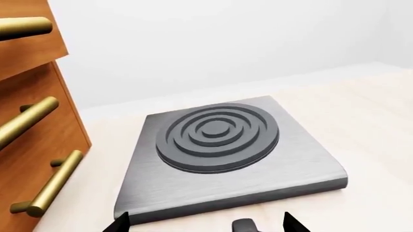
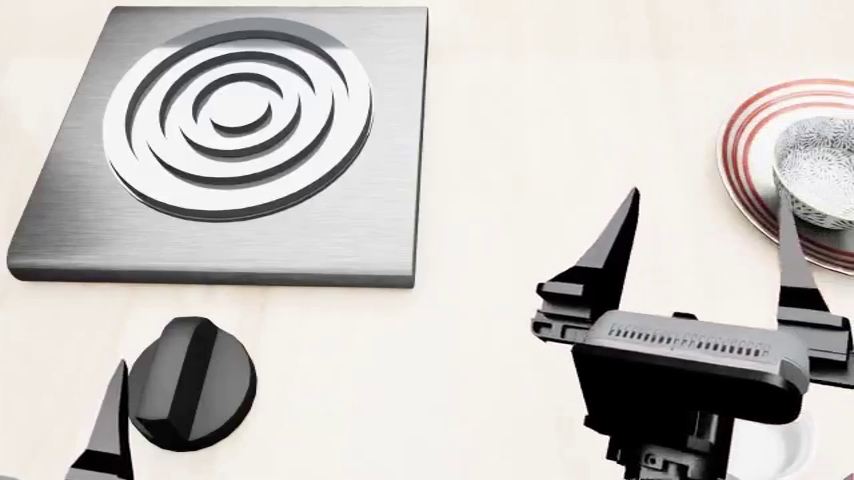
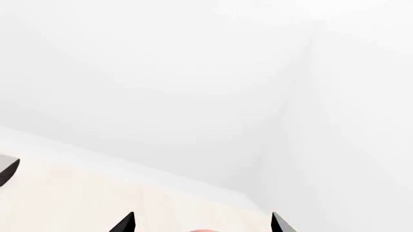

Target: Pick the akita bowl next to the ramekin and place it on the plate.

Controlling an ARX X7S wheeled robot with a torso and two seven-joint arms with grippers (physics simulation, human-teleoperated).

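The akita bowl point(image 2: 817, 170) sits on the plate point(image 2: 747, 160), upright, at the counter's far right as seen from the head camera — well apart from the grey burner slab point(image 2: 240, 150). The right gripper point(image 2: 701, 250) is beside the plate, fingers spread wide, holding nothing. The left gripper point(image 1: 205, 223) — only its tips visible, set apart — is near the slab's front edge by a black knob point(image 2: 191, 382).

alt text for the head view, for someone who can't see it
A patterned akita bowl sits on the red-ringed plate at the right edge, with the right tool open and empty just short of it. A grey hotplate and black knob lie left.
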